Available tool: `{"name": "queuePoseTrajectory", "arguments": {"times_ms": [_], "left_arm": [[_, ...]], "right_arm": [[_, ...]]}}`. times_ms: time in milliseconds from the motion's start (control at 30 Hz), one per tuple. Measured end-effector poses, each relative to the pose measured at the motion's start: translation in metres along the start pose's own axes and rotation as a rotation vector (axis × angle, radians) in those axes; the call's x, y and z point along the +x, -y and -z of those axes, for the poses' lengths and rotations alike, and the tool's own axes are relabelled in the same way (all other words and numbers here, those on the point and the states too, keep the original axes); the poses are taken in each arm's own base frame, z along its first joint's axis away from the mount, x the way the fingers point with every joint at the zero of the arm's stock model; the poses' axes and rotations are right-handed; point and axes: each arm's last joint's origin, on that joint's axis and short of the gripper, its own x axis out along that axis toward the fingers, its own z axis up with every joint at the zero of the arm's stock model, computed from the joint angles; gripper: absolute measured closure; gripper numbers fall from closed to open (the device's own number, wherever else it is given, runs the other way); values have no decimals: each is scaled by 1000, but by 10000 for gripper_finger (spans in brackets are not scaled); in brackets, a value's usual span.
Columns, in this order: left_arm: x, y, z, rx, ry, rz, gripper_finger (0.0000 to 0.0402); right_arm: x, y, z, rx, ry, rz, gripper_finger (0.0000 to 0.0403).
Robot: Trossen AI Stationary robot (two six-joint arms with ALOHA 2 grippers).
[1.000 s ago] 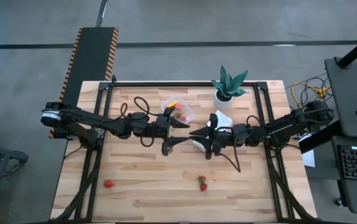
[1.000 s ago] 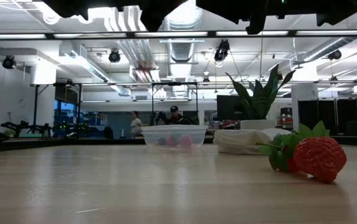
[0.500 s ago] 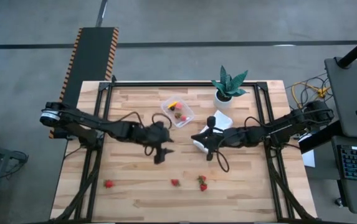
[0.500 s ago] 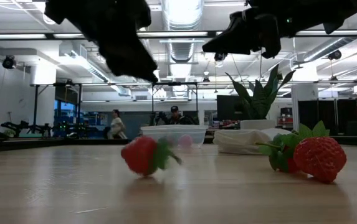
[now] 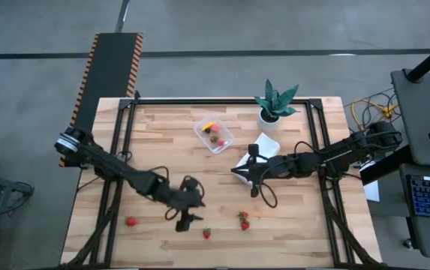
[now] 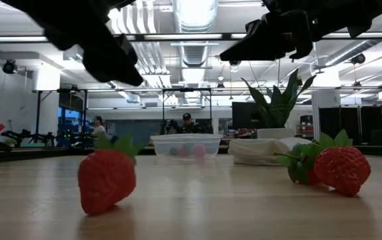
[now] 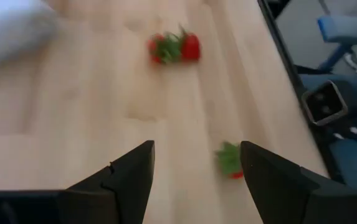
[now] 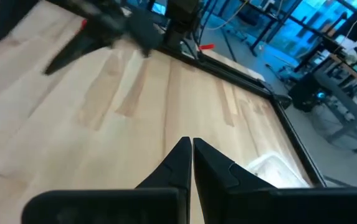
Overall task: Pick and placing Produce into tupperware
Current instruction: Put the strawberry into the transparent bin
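Note:
The clear tupperware (image 5: 215, 136) (image 6: 186, 145) stands at the table's far middle with a few pieces of produce inside. Loose red strawberries lie on the wood near the front edge: one (image 5: 206, 233) (image 6: 107, 180) (image 7: 230, 162), a pair (image 5: 243, 220) (image 7: 175, 48), and one at the left (image 5: 130, 221). My left gripper (image 5: 187, 220) (image 7: 194, 168) hangs open, tilted down, just left of the single strawberry, touching nothing. My right gripper (image 5: 235, 171) (image 8: 187, 149) is shut and holds nothing, hovering mid-table and pointing toward the left.
A folded white cloth (image 5: 263, 146) (image 6: 264, 150) lies right of the tupperware, under my right arm. A green potted plant (image 5: 275, 101) stands at the far right. Black frame rails run along the table's left, right and far sides.
My left gripper has swung from beside the tupperware toward the near edge, sinking and tipping down. A strawberry that was not on the table a second ago has landed near the front edge, rolled a little farther forward and come to rest. My right gripper has tipped slightly downward.

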Motion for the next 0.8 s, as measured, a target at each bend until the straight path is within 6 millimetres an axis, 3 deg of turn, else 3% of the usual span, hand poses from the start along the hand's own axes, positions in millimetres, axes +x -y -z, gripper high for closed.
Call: {"name": "queuePoseTrajectory", "arguments": {"times_ms": [133,300,567,800], "left_arm": [[16,14,9,8,-48,19,180],[33,28,5,25,-61,41,180],[45,48,13,57,-191,24,177],[65,58,11,96,-213,16,134]], "right_arm": [[0,-2,-2,-1,22,-39,394],[-1,-3,-2,-3,27,-51,394],[-1,-5,-3,-13,59,-137,394],[-1,-5,-3,-5,61,-144,394]]}}
